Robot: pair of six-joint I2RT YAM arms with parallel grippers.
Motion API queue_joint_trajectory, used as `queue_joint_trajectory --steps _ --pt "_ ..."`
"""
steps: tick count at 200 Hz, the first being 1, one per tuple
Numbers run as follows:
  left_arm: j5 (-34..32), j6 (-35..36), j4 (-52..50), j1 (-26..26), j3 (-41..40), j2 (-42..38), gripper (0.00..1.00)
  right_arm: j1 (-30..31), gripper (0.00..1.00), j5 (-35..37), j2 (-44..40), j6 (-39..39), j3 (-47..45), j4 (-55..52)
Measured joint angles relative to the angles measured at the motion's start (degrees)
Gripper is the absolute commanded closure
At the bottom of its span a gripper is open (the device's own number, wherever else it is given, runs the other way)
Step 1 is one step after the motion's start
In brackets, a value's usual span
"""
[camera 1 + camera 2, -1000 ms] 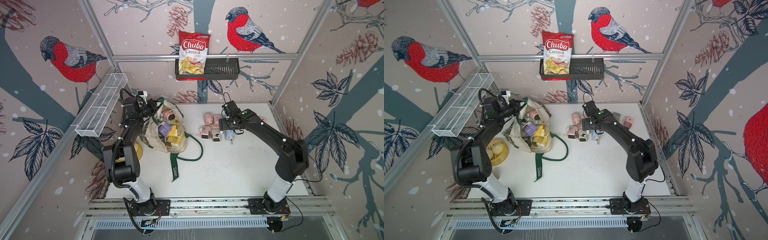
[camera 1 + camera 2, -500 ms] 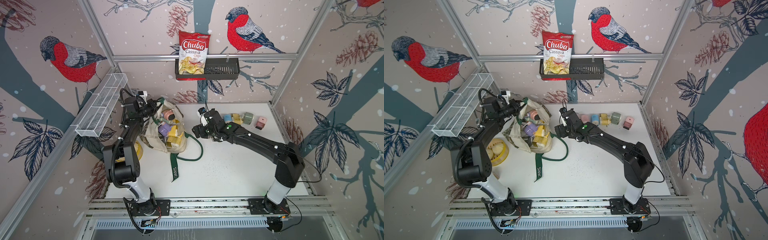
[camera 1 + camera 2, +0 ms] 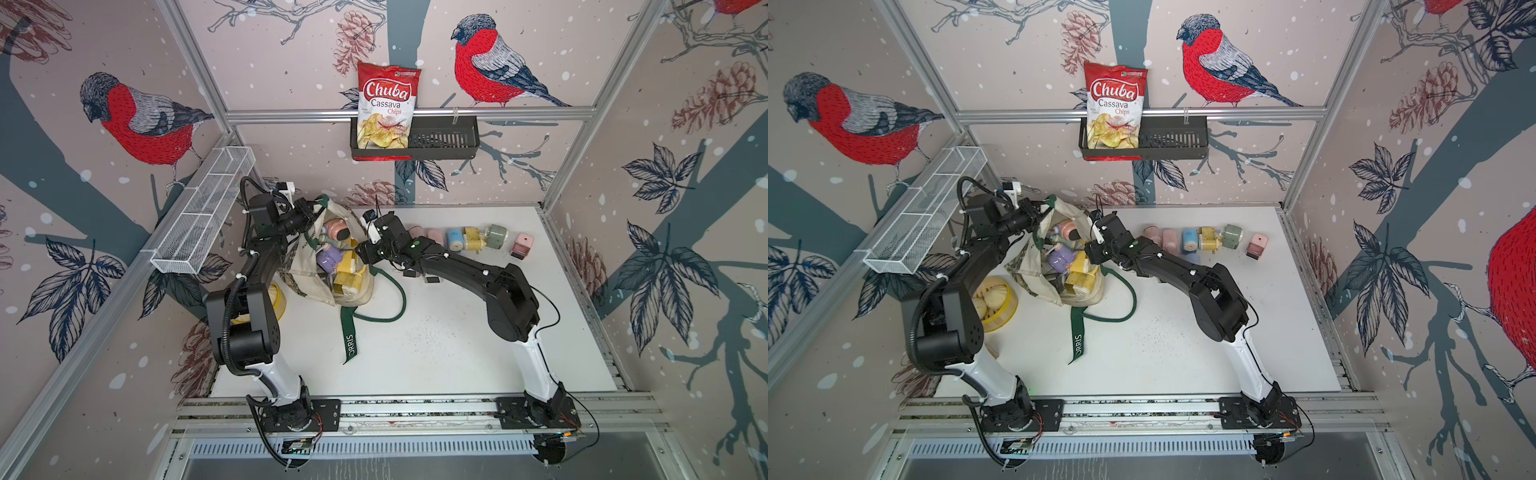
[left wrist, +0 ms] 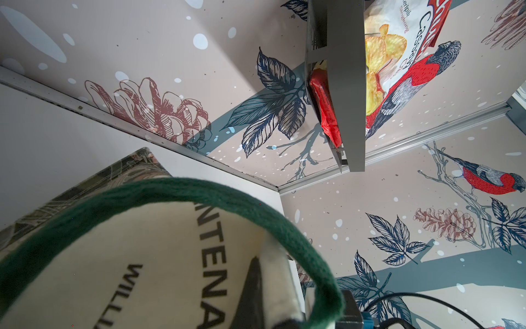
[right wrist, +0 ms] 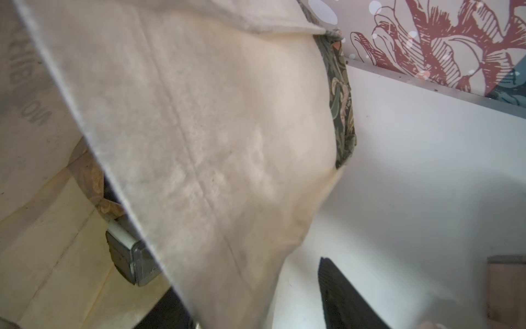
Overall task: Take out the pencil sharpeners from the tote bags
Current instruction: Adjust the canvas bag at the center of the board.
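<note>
Pencil sharpeners [image 3: 328, 261] in two lots. Left side: left gripper [image 3: 306, 211] pressed together on tote bag [image 3: 309, 282] rim beside green handle [image 4: 199, 196]. Inside bag: purple, pink, yellow ones piled. Right gripper [image 3: 360, 254] at bag's right wall, canvas between parted fingers [image 5: 344, 296]; clamped or not, cannot tell. Further right: row of six [image 3: 1190, 241] on table [image 3: 457, 353] near back wall [image 3: 498, 183].

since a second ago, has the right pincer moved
Yes. The right pincer left the row of pastel plastic pencil sharpeners and swung across to the mouth of the cream canvas tote bag.
</note>
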Motion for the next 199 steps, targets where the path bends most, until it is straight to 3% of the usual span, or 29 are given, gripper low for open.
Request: queue_joint_trajectory --steps 35,138,175,199 --pt "0.28 0.07 -0.20 -0.02 0.00 0.07 1.00 -0.04 1.00 0.04 -0.04 0.37 -2.40 2.84" --pt "8.22 0.68 -2.16 -0.57 0.00 0.33 1.00 3.48 1.00 -1.64 -15.56 3.10 -26.93 18.10" --pt "6.88 0.46 -1.57 -0.66 0.02 0.48 1.00 3.85 0.48 -1.84 -17.88 4.48 -29.70 17.62" --pt "3.65 0.48 -1.01 -0.61 0.20 0.50 1.00 3.74 0.32 -1.01 -18.29 4.46 -28.81 13.79"
